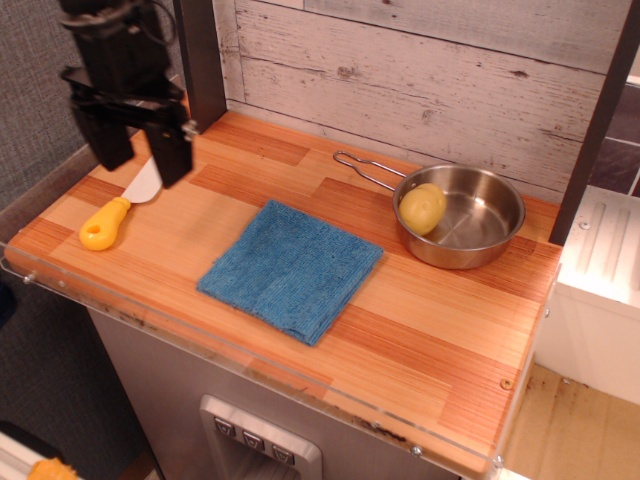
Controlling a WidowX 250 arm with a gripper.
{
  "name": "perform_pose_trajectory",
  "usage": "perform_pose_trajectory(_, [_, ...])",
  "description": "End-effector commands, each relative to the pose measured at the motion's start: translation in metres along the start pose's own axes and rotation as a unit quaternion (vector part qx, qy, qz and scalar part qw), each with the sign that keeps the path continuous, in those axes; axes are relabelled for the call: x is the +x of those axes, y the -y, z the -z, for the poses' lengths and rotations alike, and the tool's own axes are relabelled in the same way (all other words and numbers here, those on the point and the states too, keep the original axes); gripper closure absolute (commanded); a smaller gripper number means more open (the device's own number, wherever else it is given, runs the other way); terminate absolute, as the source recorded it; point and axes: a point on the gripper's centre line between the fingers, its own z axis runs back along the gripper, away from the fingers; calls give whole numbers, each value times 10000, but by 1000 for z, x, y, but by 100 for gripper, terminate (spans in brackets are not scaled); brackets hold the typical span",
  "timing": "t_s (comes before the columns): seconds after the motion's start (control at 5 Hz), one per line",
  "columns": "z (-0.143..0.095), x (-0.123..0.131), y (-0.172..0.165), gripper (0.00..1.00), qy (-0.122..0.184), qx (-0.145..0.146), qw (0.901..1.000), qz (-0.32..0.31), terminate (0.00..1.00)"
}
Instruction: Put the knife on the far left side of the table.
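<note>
The knife (pixel 112 214), white blade and chunky yellow handle, lies flat on the wooden table (pixel 420 330) near its far left edge, handle toward the front. My black gripper (pixel 143 158) hangs above the blade end, lifted clear of it. Its two fingers (pixel 172 152) stand apart with nothing between them, so it is open and empty.
A blue cloth (pixel 291 267) lies in the middle of the table. A steel pan (pixel 462 214) with a long handle stands at the back right and holds a yellow ball (pixel 422 207). A dark post (pixel 203 62) stands at the back left, close behind the gripper.
</note>
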Motion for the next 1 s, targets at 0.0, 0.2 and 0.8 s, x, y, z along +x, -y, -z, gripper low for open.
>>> perform_pose_trajectory(0.0, [-14, -5, -1, 0, 478, 245, 9983, -204, 0])
perform_pose_trajectory(0.2, [-16, -2, -3, 0, 681, 294, 9971, -148, 0])
perform_pose_trajectory(0.8, [-19, 0, -7, 0, 724, 185, 9969, 243, 100])
